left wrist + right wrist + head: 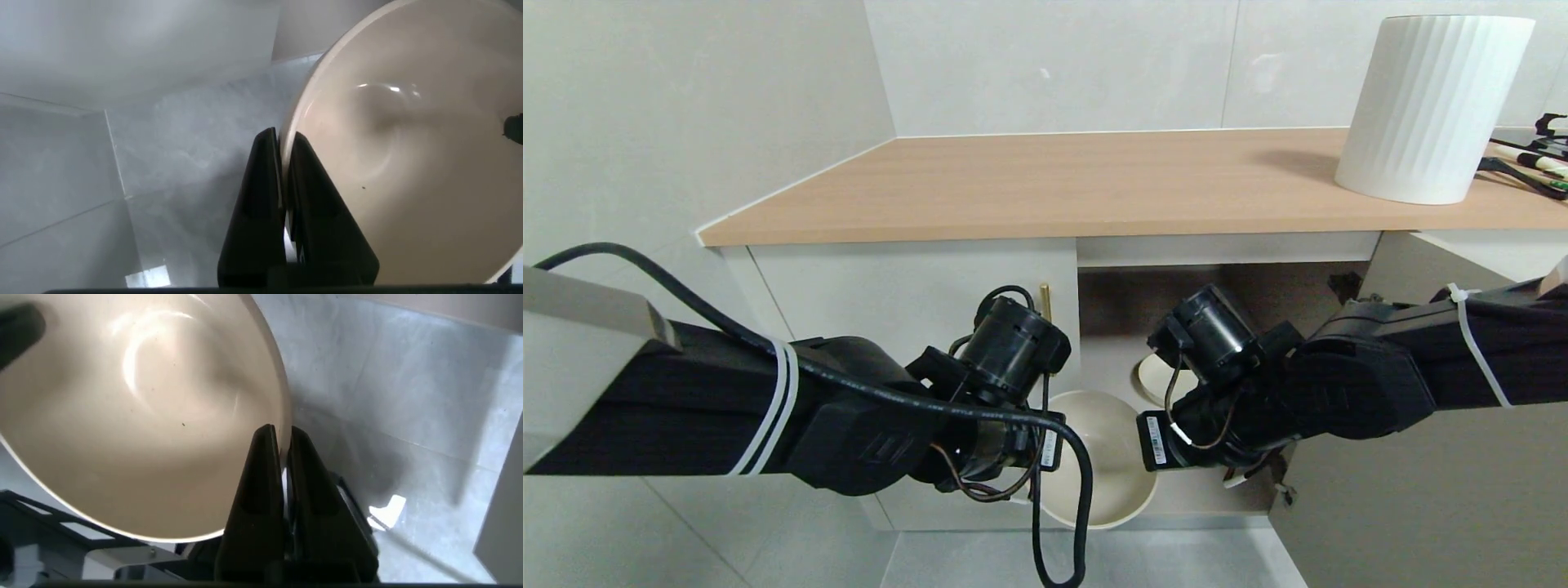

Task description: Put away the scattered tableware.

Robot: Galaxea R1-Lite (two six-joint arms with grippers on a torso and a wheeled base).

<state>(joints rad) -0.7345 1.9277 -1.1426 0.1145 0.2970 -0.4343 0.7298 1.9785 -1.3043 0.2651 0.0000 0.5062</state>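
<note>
left gripper [282, 139] is clamped on the left rim of a cream round ceramic bowl [1107, 457], and right gripper [282, 433] is pinched shut on its right rim. the bowl hangs between them above the grey tiled floor [1094, 563], just in front of the open white cabinet [1225, 247]. a cream plate [1153, 380] lies farther inside, and a white ribbed cylindrical container [1433, 106] stands on the wooden countertop [1054, 180] at far right.
</note>
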